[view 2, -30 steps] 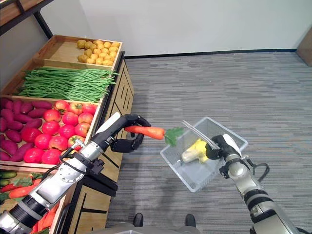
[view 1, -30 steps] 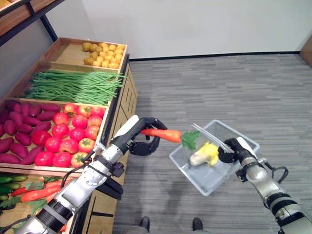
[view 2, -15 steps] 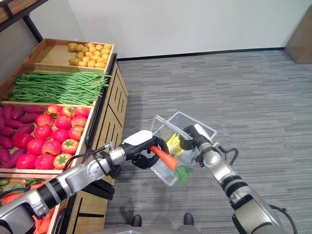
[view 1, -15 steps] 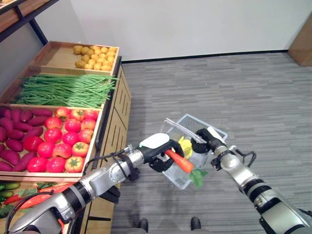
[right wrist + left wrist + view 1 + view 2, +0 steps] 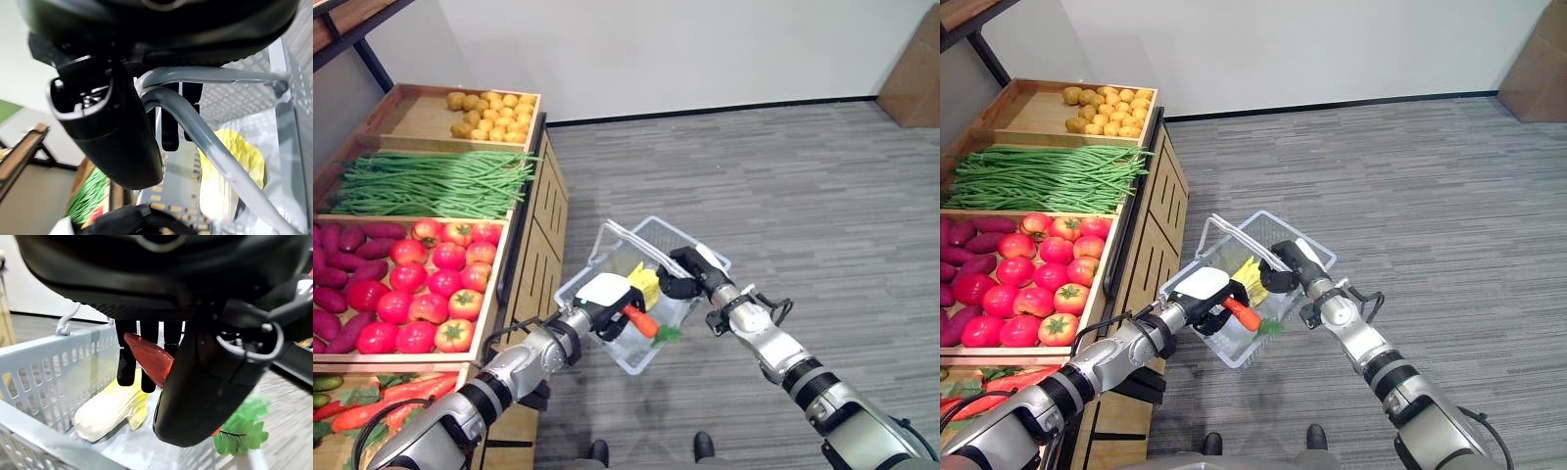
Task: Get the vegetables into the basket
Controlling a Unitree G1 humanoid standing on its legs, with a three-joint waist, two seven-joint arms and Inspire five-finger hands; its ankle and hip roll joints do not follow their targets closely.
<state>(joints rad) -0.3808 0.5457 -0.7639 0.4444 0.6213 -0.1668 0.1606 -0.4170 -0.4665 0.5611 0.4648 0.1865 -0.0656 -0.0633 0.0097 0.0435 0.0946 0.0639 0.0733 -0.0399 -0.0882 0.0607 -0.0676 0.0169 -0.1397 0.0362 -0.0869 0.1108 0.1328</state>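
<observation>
A grey plastic basket (image 5: 590, 274) hangs over the floor beside the produce stand, and my right hand (image 5: 685, 277) is shut on its handles (image 5: 205, 147). A yellow-white cabbage (image 5: 110, 409) lies inside it. My left hand (image 5: 607, 297) is shut on an orange carrot (image 5: 640, 321) with green leaves (image 5: 240, 432), holding it over the basket's inside, the leaves toward the basket's near rim.
At the left stands a wooden produce stand with trays of potatoes (image 5: 487, 114), green beans (image 5: 431, 183), tomatoes (image 5: 426, 289), purple sweet potatoes (image 5: 337, 264) and carrots with cucumbers (image 5: 362, 401). Grey carpet (image 5: 783, 186) spreads to the right, with a brown box (image 5: 913, 69) in the far corner.
My right hand has brought the basket left, closer to the stand. My left hand has lowered the carrot, which is now over the basket's inside. The camera has shifted too.
</observation>
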